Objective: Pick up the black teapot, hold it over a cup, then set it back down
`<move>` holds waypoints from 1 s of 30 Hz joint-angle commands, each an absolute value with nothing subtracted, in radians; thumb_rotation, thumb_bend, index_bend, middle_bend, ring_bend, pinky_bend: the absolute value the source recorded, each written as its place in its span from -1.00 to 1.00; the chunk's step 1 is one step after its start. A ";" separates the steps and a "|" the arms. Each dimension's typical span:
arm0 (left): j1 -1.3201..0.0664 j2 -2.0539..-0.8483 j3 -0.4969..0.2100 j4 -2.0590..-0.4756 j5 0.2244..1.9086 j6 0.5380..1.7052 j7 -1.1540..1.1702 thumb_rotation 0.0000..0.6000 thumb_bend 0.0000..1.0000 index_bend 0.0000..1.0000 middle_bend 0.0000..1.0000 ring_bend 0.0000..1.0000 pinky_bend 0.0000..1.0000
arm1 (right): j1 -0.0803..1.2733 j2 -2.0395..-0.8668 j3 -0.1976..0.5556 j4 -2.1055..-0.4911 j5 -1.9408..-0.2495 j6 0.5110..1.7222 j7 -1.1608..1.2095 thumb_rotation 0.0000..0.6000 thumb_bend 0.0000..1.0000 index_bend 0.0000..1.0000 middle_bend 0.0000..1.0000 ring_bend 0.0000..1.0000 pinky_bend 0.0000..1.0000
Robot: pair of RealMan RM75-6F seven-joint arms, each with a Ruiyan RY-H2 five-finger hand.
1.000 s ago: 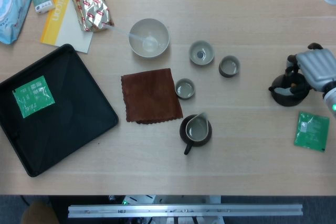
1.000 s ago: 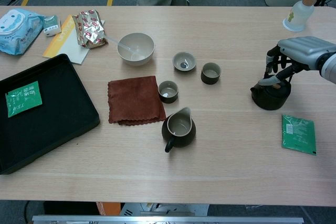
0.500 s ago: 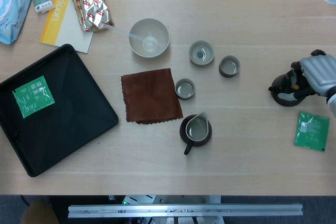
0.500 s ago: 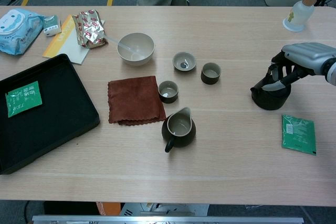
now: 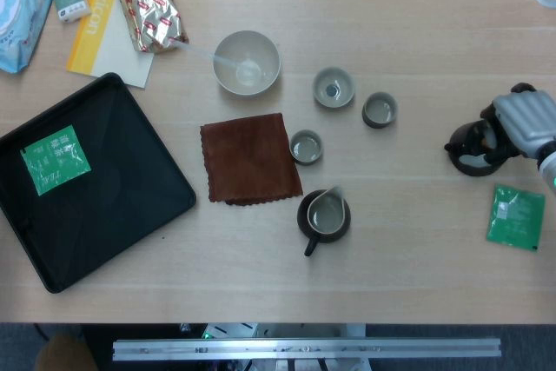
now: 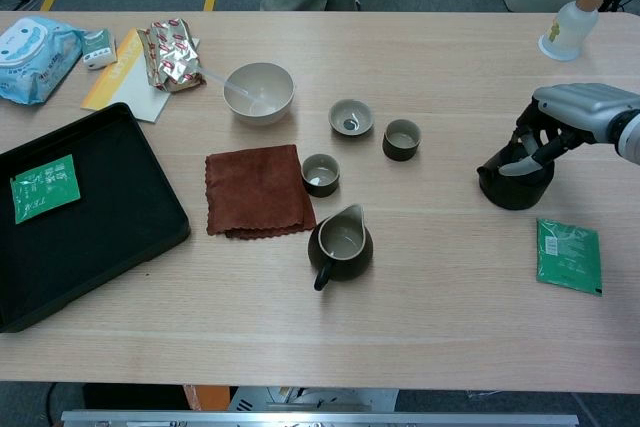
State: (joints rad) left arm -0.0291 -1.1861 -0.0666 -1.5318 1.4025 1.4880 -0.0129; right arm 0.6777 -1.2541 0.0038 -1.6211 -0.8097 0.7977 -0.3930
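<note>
Teapot: small round black teapot sits on the light wooden tabletop, right of frame.
Right hand: silver robot hand, fingers curled around the handle, likely to lift.
Left hand: unseen.

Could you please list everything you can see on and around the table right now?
black teapot: one, black, right side of table, under the robot hand
cups: three, grey-green, centre
pitcher: one, dark, front of centre
bowl: one, beige, with clear spoon, behind the cloth
cloth: one, brown, centre left
tray: one, black, left, holding a green packet
green sachet: one, right front
foil pack: one, silver and red, back left
yellow booklet: one, back left
wipes pack: one, blue, far left
small box: one, beside the wipes
bottle: one, pale, back right
right robot hand: one, grey, fingers on the teapot
</note>
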 commanded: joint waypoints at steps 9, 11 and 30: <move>-0.028 -1.190 -0.068 -1.519 1.396 1.484 -0.021 1.00 -0.22 -0.72 -0.60 -0.72 -0.70 | 0.697 -1.265 0.008 -1.615 -0.786 0.786 -0.387 0.22 -0.92 0.69 0.58 0.52 -0.69; -0.027 -1.191 -0.068 -1.516 1.396 1.485 -0.024 1.00 -0.22 -0.72 -0.60 -0.72 -0.70 | 0.700 -1.267 0.009 -1.613 -0.786 0.786 -0.384 0.21 -0.92 0.73 0.62 0.56 -0.69; -0.026 -1.190 -0.069 -1.513 1.394 1.483 -0.028 1.00 -0.22 -0.72 -0.60 -0.72 -0.70 | 0.708 -1.249 0.015 -1.626 -0.802 0.795 -0.358 0.20 -1.00 0.97 0.81 0.77 -0.57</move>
State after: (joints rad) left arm -0.0261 -1.1904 -0.0685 -1.5127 1.3939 1.4835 -0.0283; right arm 0.7073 -1.2510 0.0143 -1.6243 -0.8009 0.7941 -0.3580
